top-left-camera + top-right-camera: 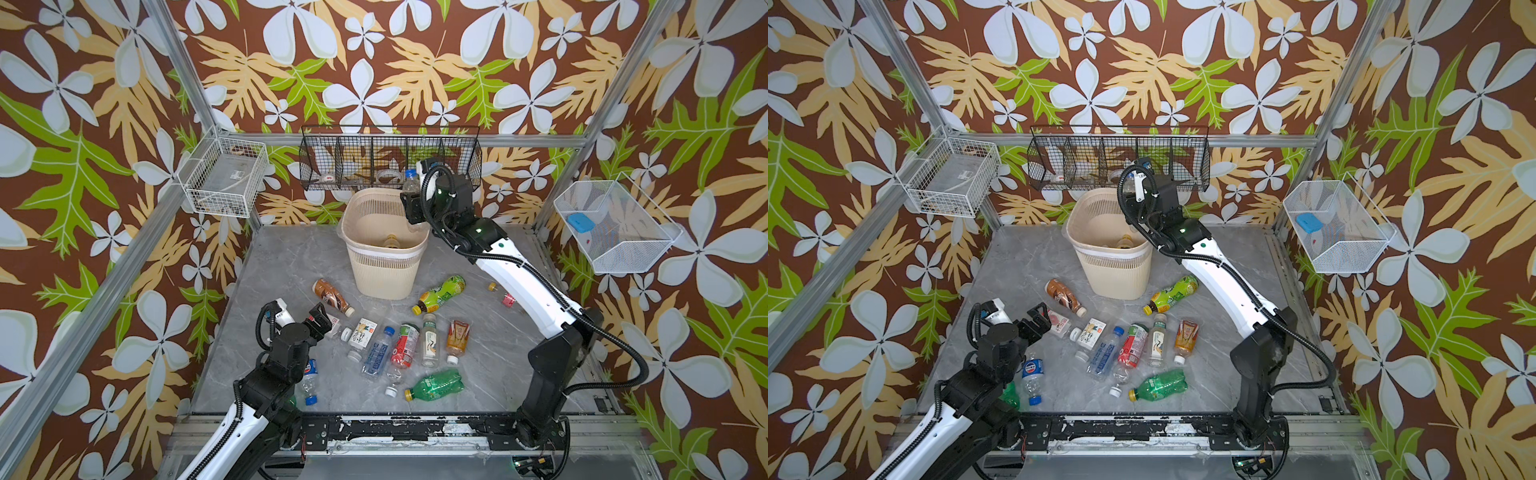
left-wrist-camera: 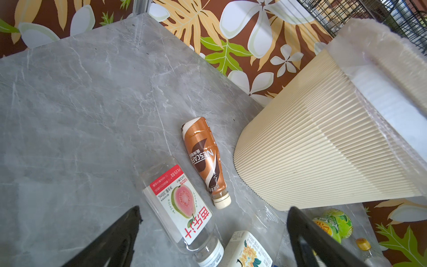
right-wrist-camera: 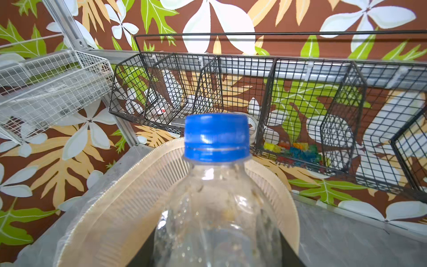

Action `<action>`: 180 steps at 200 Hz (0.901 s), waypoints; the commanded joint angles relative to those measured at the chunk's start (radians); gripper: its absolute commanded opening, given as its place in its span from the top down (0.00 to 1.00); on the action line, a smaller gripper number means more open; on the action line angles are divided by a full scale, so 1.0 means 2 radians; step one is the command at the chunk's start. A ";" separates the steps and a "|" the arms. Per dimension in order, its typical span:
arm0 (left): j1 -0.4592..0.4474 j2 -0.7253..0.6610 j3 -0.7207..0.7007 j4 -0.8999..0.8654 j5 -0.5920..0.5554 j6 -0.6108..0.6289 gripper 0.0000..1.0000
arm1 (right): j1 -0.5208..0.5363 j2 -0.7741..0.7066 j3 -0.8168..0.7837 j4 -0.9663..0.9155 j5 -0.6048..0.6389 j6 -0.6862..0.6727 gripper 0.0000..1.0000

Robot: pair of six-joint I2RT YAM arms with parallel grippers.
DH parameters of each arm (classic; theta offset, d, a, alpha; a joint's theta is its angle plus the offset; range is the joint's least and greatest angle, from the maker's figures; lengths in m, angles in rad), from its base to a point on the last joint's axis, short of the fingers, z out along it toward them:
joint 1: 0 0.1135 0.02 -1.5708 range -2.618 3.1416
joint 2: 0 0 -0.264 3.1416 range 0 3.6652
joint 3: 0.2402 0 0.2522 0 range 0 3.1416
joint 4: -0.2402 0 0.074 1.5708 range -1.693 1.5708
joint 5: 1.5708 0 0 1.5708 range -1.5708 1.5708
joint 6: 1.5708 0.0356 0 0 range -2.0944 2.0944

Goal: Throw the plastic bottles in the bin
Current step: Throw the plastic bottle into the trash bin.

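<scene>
Plastic bottles (image 1: 429, 340) mostly not binned: one lies inside the bin (image 1: 382, 274) below the right end effector (image 1: 411, 199), which grasps a clear blue-capped bottle (image 3: 215, 208) over the rim, while about a dozen lie on the desk (image 1: 291, 257) near the released left end effector (image 1: 323, 320).

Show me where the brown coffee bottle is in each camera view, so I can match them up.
Top view: the brown coffee bottle lies on the table, just left of the bin's base.
Top view: same spot, left of the bin.
Left wrist: mid-picture, beside the bin's ribbed wall.
Right wrist: not in it; only the bin's rim shows.
Shared landmark: the bin.
</scene>
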 commanded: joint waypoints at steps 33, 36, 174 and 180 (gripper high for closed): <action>0.001 -0.006 0.001 -0.016 0.000 -0.011 0.00 | -0.001 0.044 0.017 0.063 0.037 -0.063 0.55; 0.001 -0.005 0.001 -0.016 0.001 -0.010 0.00 | -0.001 0.045 0.017 0.066 0.036 -0.064 0.55; 0.001 0.026 0.006 -0.017 0.028 -0.013 0.00 | -0.005 -0.250 -0.335 0.192 0.037 0.006 0.00; 0.001 0.027 0.006 -0.018 0.031 -0.015 0.00 | -0.006 -0.284 -0.383 0.205 0.044 0.020 0.00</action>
